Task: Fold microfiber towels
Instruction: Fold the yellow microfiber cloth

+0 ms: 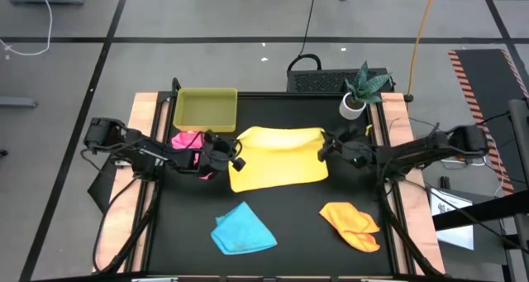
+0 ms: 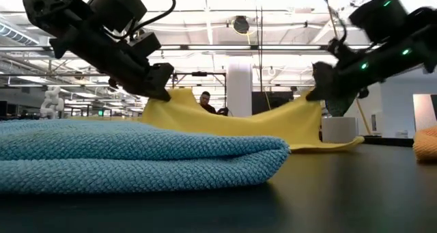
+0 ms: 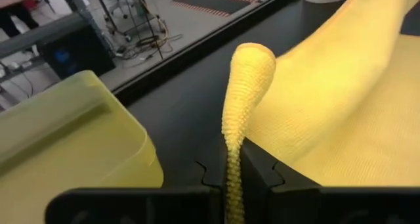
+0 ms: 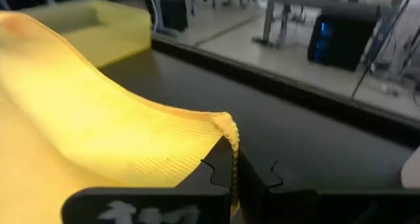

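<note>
The yellow towel lies mid-table between my two grippers. My left gripper is shut on its left end and my right gripper on its right end. In the low view the towel sags between the two raised ends, and its lower part rests on the table. A pink towel lies under my left arm. A blue towel and an orange towel lie crumpled near the front. My left gripper pinches a corner of the yellow towel between its two fingers, coming nearly level from the table's left. The corner's tip sticks out past the fingertips. That end is lifted off the table, and the cloth slopes away slack. My right gripper pinches the opposite corner of the yellow towel between its two fingers, coming nearly level from the table's right. The corner sits at the fingertips. This end is held above the table, and the cloth sags toward the middle.
A yellow-green tray stands at the far left, close to my left arm. A potted plant stands at the far right corner. Bare black tabletop lies between the blue and orange towels.
</note>
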Motion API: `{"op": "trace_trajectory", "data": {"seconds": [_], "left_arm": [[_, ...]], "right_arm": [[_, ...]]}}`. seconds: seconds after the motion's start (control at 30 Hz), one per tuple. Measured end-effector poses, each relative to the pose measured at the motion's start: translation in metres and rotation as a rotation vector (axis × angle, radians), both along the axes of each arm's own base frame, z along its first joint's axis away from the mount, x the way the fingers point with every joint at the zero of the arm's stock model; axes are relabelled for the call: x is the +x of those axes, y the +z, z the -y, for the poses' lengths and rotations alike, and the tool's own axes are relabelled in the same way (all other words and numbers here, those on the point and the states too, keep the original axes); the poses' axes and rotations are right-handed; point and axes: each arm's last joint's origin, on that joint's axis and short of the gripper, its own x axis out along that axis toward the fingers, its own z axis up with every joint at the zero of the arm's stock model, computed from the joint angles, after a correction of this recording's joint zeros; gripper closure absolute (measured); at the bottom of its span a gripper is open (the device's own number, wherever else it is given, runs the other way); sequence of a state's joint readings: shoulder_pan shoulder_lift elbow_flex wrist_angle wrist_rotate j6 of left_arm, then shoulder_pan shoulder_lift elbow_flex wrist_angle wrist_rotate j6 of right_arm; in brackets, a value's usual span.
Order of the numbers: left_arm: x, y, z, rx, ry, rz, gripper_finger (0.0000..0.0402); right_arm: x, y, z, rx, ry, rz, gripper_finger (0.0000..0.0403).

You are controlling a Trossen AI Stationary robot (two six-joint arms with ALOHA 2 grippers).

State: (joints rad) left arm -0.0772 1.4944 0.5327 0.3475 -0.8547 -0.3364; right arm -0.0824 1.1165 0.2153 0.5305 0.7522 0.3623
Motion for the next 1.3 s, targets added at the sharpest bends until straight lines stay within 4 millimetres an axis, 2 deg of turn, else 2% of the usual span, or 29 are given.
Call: {"op": "trace_trajectory", "data": {"seconds": [0.2,0.37,0.47,0.63,0.73,0.83,1.0,1.17,1.3], "left_arm": [[-0.003,-0.007,0.001,-0.029,0.016,-0.036,0.0371],[-0.001,-0.013,0.003,-0.036,-0.016,-0.068,0.0369],[0.000,-0.013,0.004,-0.039,-0.052,-0.077,0.0354],[-0.003,-0.015,0.000,-0.022,-0.021,-0.116,0.0301],[-0.007,-0.014,-0.005,0.006,0.025,-0.149,0.0272],[-0.011,-0.007,-0.007,0.017,0.102,-0.100,0.0257],[-0.010,0.000,-0.002,0.045,0.106,-0.047,0.0258],[0.003,-0.004,0.002,-0.034,-0.123,-0.047,0.0276],[0.013,-0.020,-0.003,-0.096,-0.230,-0.070,0.0293]], "right_arm": [[0.000,-0.007,0.029,-0.011,-0.048,-0.060,0.0371],[-0.006,-0.003,0.051,0.020,-0.026,-0.034,0.0321],[-0.006,0.002,0.057,0.042,0.009,0.008,0.0295],[0.004,0.008,0.042,0.148,0.227,0.108,0.0279],[0.012,0.004,0.020,0.218,0.375,0.096,0.0287],[0.016,-0.004,-0.004,0.271,0.481,0.038,0.0303],[0.019,-0.018,-0.027,0.343,0.562,-0.036,0.0341],[0.028,-0.034,-0.026,0.424,0.510,-0.183,0.0387],[0.046,-0.031,-0.022,0.484,0.478,-0.322,0.0399]]}}
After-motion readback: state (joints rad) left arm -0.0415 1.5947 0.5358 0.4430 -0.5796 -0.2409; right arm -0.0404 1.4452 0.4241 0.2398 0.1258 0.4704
